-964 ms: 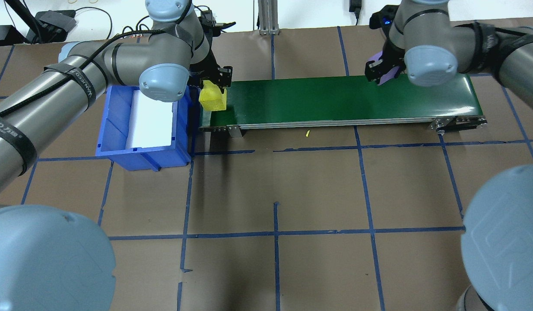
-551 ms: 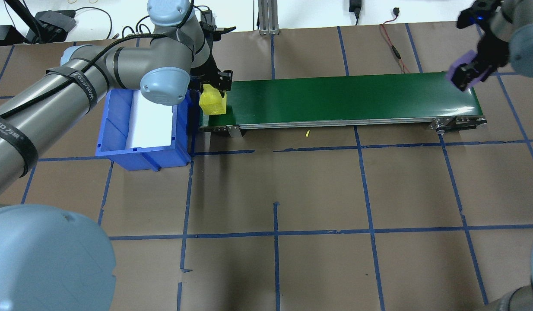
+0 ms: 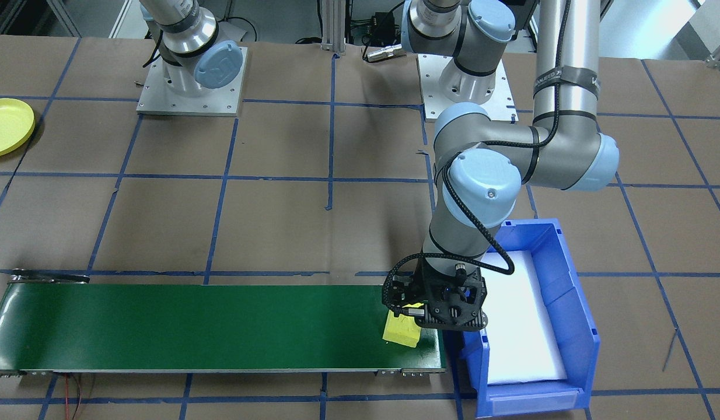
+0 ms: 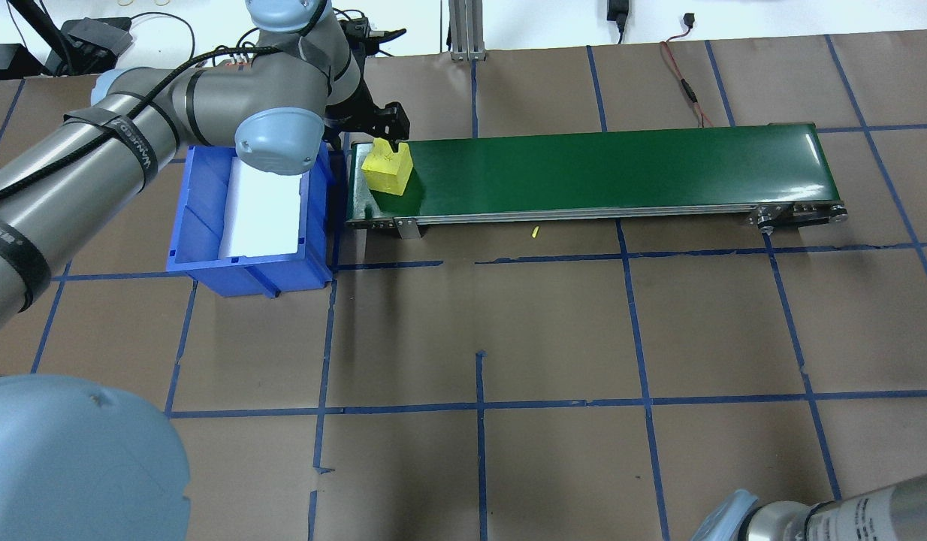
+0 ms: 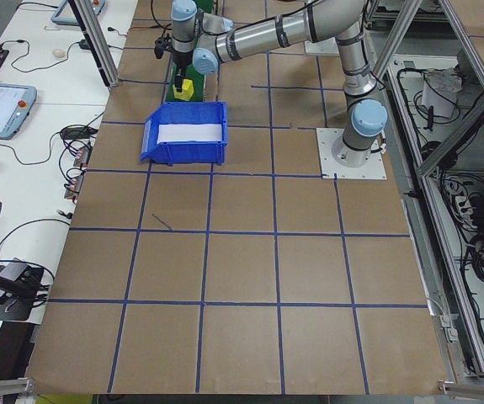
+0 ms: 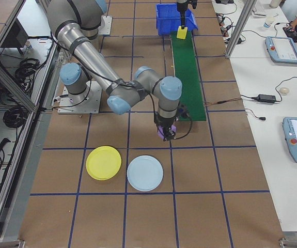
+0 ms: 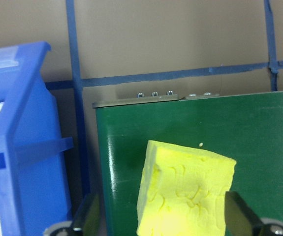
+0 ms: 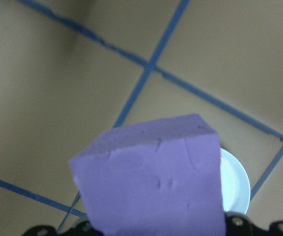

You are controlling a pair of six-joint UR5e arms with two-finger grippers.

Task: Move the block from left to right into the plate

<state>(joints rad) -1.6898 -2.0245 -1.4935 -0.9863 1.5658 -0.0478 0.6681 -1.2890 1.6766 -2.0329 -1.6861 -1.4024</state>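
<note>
A yellow foam block [image 4: 388,168] sits tilted on the left end of the green conveyor belt [image 4: 599,169]. My left gripper [image 4: 384,137] hovers just over it, open; in the left wrist view its fingers [image 7: 235,215] stand at either side of the yellow block [image 7: 185,194], with a gap on one side. My right gripper [image 6: 167,135] is shut on a purple foam block [image 8: 151,177] above the brown table, off the belt's right end. The yellow plate [image 6: 103,163] lies to the gripper's lower left in the exterior right view. It also shows at the edge of the front-facing view, the plate [image 3: 4,127] empty.
A blue bin [image 4: 200,225] with a white liner stands against the belt's left end, beside my left arm. A pale blue plate [image 6: 144,173] lies next to the yellow one and shows below the purple block [image 8: 235,183]. A small yellow scrap [image 4: 534,233] lies before the belt.
My left gripper has let go of the yellow block and risen a little; the block now rests slightly further along the belt. My right arm carried the purple block off the belt, out of the overhead view.
</note>
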